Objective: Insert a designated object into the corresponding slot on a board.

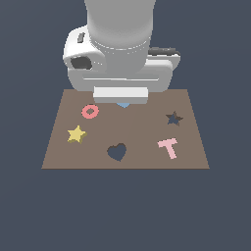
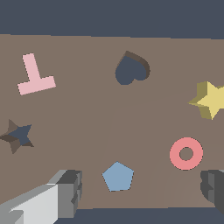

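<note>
**Above the board's far edge, fingers spread and empty**

Over the far edge of the flat brown rectangular board, the white Panda arm hangs nearly straight down, its broad wrist housing hiding that edge in the exterior view. Its grey fingers stand wide apart, holding nothing; in the wrist view the two tips flank a small flat blue pentagon piece, which lies on the board between them without touching either. In the exterior view only a sliver of this blue piece shows under the hand.

Taking the dark heart-shaped cutout as landmark: the small flat yellow five-pointed star piece lies on the board toward the exterior view's left of it, well apart from the fingers. A pink ring sits beyond the yellow star, nearer the arm. The dark star-shaped cutout is toward the exterior view's right of the heart and farther back, unfilled. A pink T-shaped piece lies to the right of the heart, just in front of the star cutout.

The board rests on a plain dark blue-grey counter that fills the surroundings.
</note>
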`<action>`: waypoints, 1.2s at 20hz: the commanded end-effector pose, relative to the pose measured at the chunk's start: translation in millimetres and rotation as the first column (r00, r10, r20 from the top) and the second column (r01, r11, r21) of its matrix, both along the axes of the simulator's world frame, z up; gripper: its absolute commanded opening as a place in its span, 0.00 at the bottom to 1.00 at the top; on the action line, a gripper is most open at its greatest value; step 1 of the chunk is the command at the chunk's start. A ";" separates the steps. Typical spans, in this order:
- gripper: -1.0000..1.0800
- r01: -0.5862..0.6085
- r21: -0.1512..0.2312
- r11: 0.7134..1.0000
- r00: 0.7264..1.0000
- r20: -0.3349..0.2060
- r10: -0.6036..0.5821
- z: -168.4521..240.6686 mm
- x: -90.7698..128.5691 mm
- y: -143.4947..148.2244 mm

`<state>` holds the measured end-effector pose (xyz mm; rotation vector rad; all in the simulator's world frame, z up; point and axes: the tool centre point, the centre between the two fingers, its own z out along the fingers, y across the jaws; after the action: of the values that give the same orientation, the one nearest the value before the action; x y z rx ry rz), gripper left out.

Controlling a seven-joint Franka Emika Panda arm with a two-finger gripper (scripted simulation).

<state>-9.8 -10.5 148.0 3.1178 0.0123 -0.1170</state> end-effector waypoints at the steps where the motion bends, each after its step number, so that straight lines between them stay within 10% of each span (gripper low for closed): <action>1: 0.96 0.000 0.000 1.000 1.000 0.000 0.000 0.0 0.0 0.0; 14: 0.96 0.139 0.001 0.990 0.990 0.025 -0.139 -32.6 24.4 -44.0; 24: 0.96 0.356 0.014 0.934 0.932 0.064 -0.356 -82.9 52.2 -120.5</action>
<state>39.1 -121.5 71.1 3.0914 -0.5119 -0.0289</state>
